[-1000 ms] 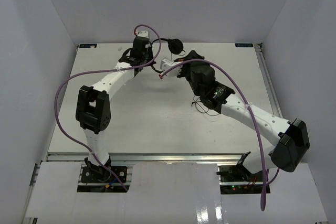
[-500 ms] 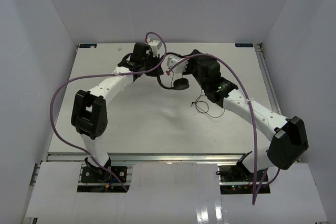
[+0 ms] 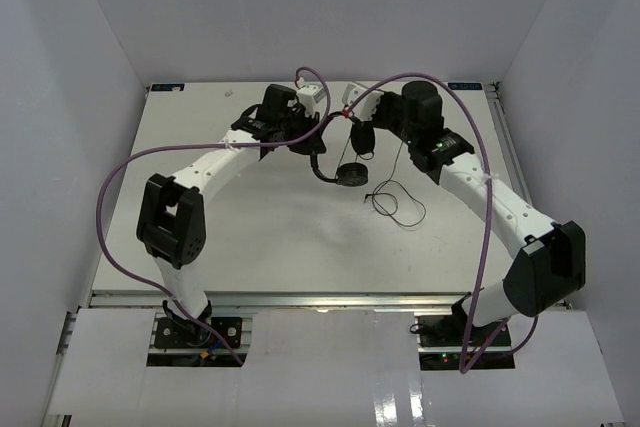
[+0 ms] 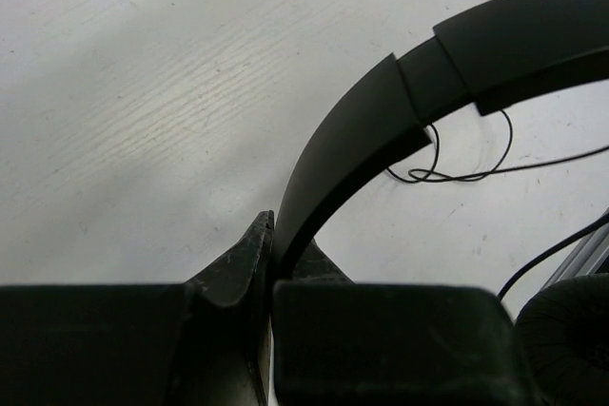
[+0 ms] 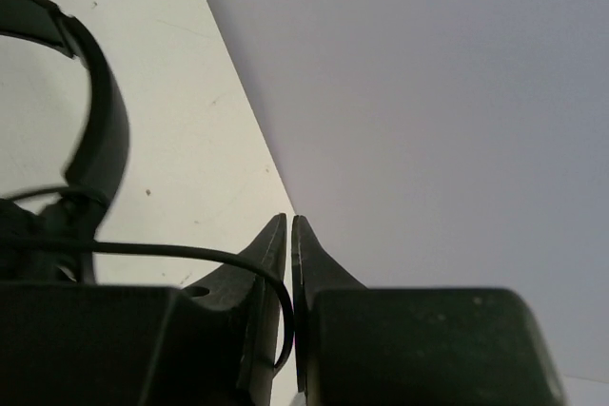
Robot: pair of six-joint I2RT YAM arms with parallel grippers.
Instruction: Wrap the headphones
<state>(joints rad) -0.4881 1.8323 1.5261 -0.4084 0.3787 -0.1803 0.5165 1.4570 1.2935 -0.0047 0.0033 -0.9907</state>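
White bench [image 3: 250, 237] fills the floor of a booth with pale walls [image 3: 100, 27], and the headphones [image 3: 345, 175] are up at its far middle, between the 2 wrists. From overhead I see the thin headband [image 3: 314, 162] curve down from the left wrist to 1 round earcup [image 3: 353, 176]. It seems to hang just off the surface, though I can't be sure from this angle.

On the left wrist camera the headband rises in a broad arc out of the left jaws, which are clamped on its lower end. A padded earcup sits at the bottom right corner of that view.

The cord [image 3: 400, 209] lies in loose loops on the bench just right of the low earcup, and 1 strand runs up from there toward the right wrist. On the right wrist camera the cord crosses the frame and dips into the slit between the right jaws, which are pressed together on it. The headband shows at the left of that view.

Left arm [image 3: 215, 157] reaches in from the left and right arm [image 3: 500, 207] from the right, each with a thick purple cable [image 3: 125, 187] looping off it.
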